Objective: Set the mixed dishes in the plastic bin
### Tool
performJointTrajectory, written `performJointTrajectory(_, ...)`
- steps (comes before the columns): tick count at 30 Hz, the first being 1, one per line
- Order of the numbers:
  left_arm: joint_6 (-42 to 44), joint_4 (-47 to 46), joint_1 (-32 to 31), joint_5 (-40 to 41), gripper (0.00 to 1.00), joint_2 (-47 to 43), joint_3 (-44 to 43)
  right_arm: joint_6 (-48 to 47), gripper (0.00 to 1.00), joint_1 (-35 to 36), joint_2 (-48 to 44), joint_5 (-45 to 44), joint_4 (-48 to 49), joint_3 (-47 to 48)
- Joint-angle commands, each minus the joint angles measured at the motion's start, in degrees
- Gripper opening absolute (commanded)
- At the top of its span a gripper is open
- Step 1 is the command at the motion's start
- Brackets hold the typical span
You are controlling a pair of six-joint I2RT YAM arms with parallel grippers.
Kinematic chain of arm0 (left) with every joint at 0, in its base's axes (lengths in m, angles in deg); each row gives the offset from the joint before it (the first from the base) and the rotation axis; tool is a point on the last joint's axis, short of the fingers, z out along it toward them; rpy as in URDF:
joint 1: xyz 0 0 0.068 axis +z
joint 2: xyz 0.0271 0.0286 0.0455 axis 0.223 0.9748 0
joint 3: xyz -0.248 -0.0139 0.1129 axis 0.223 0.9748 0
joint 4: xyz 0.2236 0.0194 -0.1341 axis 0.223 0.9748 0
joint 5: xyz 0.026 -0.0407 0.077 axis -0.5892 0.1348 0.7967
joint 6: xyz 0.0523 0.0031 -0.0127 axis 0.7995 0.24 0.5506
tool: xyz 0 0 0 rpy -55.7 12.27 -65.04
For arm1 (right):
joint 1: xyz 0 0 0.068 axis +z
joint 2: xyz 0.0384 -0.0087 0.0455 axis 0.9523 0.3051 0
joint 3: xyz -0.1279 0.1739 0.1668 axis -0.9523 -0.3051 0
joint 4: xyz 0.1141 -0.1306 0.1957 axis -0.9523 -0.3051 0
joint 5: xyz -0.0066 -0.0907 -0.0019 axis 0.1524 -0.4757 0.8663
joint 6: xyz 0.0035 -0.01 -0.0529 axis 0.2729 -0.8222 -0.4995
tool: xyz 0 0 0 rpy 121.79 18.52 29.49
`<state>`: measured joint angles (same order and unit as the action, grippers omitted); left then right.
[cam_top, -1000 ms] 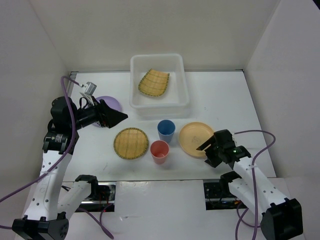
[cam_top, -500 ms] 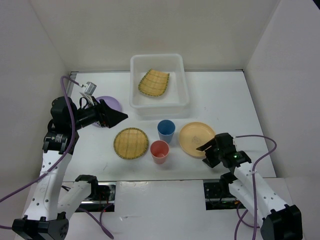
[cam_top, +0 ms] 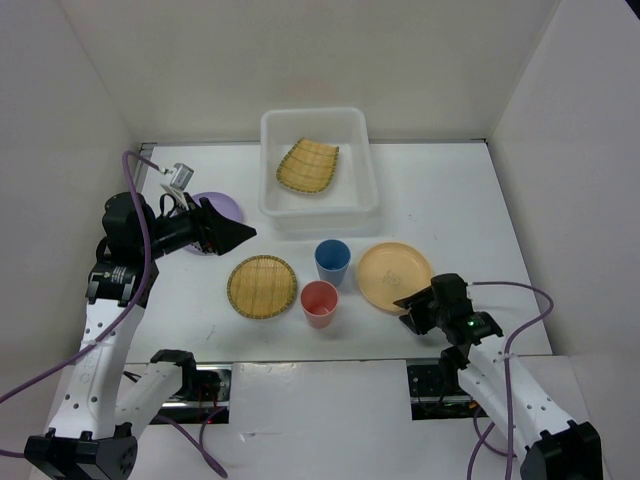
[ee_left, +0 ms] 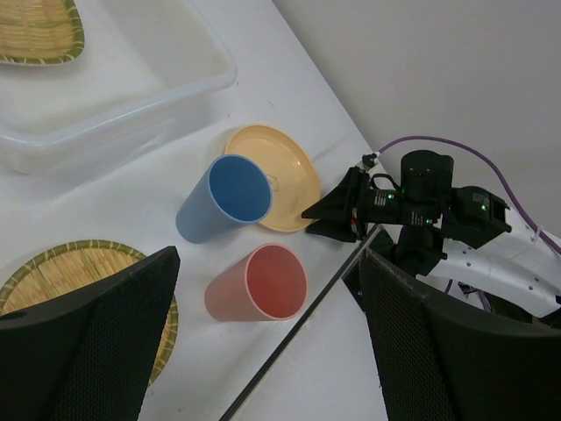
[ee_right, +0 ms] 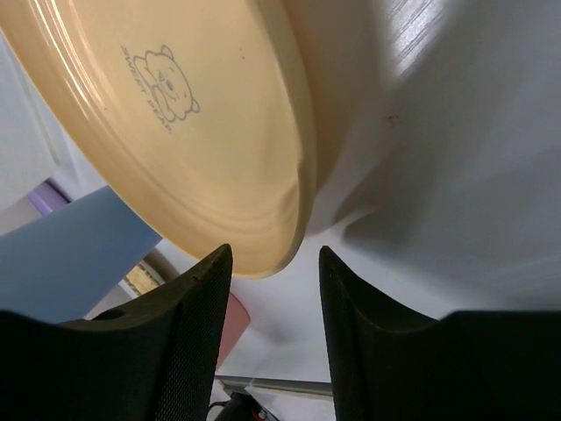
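Plastic bin (cam_top: 318,112): at the far middle of the white table (cam_top: 450,200), long sides running away from the arms.
Woven plate in bin (cam_top: 308,165): lying inside the bin, tilted, toward its left wall.
Second woven plate (cam_top: 262,286): flat on the table, nearer than the bin, off its left front corner.
Blue cup (cam_top: 332,260): upright, just in front of the bin's near wall.
Red cup (cam_top: 319,302): upright, nearer than the bin, beyond the blue cup from it.
Pale orange plate (cam_top: 393,276): flat, in front of the bin's right corner (a small bear print shows on its face).
Lavender plate (cam_top: 225,208): left of the bin, partly hidden under the left arm.
Left gripper (cam_top: 240,232): left of the bin's near corner, fingers spread wide, nothing between them.
Right gripper (ee_right: 272,254): low at the orange plate's edge on the side away from the bin, fingers partly apart astride the rim, with gaps showing.
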<state>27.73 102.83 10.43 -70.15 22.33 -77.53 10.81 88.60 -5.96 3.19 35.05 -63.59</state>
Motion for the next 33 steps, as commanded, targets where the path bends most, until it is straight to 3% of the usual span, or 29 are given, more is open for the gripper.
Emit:
performJointTrajectory(1, 0.71, -0.96, -0.18, -1.57, 0.9, -0.11, -1.89, 2.3, 0.5, 0.52, -1.15, -0.19, 3.12, -0.14)
performJointTrajectory(4, 0.71, -0.96, -0.18, -1.57, 0.9, -0.11, -1.89, 2.91, 0.5, 0.52, 0.95, -0.19, 3.12, -0.14)
performJointTrajectory(7, 0.71, -0.96, -0.18, -1.57, 0.9, -0.11, -1.89, 2.91, 0.43, 0.52, 5.6, -0.19, 5.57, 0.38)
performJointTrajectory(9, 0.71, -0.96, -0.18, -1.57, 0.9, -0.11, -1.89, 2.91, 0.3, 1.04, 9.54, -0.19, 7.85, 0.39)
performJointTrajectory(13, 1.32, 0.27, -0.18, -1.57, 0.9, -0.11, -2.42, 2.38, 0.25, 2.18, 13.95, -0.19, 9.62, 1.44)
performJointTrajectory(15, 1.32, 0.27, -0.18, -1.57, 0.9, -0.11, -2.42, 2.91, 0.18, 2.71, 13.96, -0.71, 9.62, 1.44)
performJointTrajectory(16, 1.32, 0.27, -0.18, -1.57, 0.9, 0.41, -2.42, 3.43, 0.09, 3.23, 13.96, -0.72, 9.62, 1.96)
performJointTrajectory(19, 1.32, 0.27, -0.18, -1.57, 0.9, 0.42, -2.42, 3.97, 0.0, 3.24, 11.6, -1.94, 7.35, 3.37)
performJointTrajectory(24, 1.85, 0.27, -0.18, -1.57, 0.9, 0.42, -2.95, 0.9, 0.0, 3.24, 5.88, -11.26, -6.17, 14.52)
performJointTrajectory(33, 2.55, 2.29, -0.18, -2.1, 0.9, 0.42, -3.48, -5.78, 0.0, 2.62, 12.28, -14.43, -6.73, 29.2)
